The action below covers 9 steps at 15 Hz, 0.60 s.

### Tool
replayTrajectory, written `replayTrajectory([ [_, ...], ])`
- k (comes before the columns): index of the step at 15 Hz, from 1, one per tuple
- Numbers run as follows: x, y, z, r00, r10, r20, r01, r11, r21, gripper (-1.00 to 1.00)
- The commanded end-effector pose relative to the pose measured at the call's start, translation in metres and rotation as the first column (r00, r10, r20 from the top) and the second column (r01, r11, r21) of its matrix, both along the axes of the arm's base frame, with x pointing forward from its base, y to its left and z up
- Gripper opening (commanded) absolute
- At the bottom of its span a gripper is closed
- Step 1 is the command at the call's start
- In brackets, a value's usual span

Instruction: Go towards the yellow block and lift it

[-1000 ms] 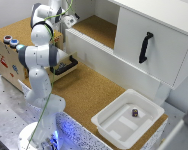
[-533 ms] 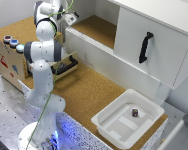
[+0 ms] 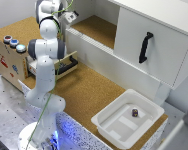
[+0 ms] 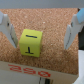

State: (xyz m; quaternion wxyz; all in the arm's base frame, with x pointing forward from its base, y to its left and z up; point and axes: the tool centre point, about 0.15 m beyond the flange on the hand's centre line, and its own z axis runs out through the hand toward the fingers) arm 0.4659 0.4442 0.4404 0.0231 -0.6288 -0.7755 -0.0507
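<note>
Yellow block (image 4: 31, 41) on cork, between the spread jaws, nearer one finger (image 4: 8, 33) than the other, touching neither. Black marking on its top face. Gripper (image 4: 39, 34) wide apart, pinching nothing. White edge with red lettering on the near side of the block. Exterior view: arm (image 3: 46, 55) reaching up toward the cork shelf (image 3: 96, 27); white tray (image 3: 111, 131) with a small dark cube (image 3: 135, 113) well apart.

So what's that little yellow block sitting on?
The yellow block rests on a speckled cork surface, between the gripper fingers. The cork directly beneath the block is covered, so nothing there can be seen.
</note>
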Motion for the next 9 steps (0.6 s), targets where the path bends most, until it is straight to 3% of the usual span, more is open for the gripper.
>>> replayTrajectory([
  [1, 0.006, 0.023, 0.005, 0.997, -0.016, -0.069, 0.001, 0.979, -0.204, -1.00],
  [5, -0.004, 0.021, 0.001, 0.996, -0.035, -0.085, 0.019, 0.983, -0.182, -1.00],
  [9, -0.011, 0.009, 0.015, 0.997, -0.053, -0.050, 0.044, 0.986, -0.163, -1.00],
])
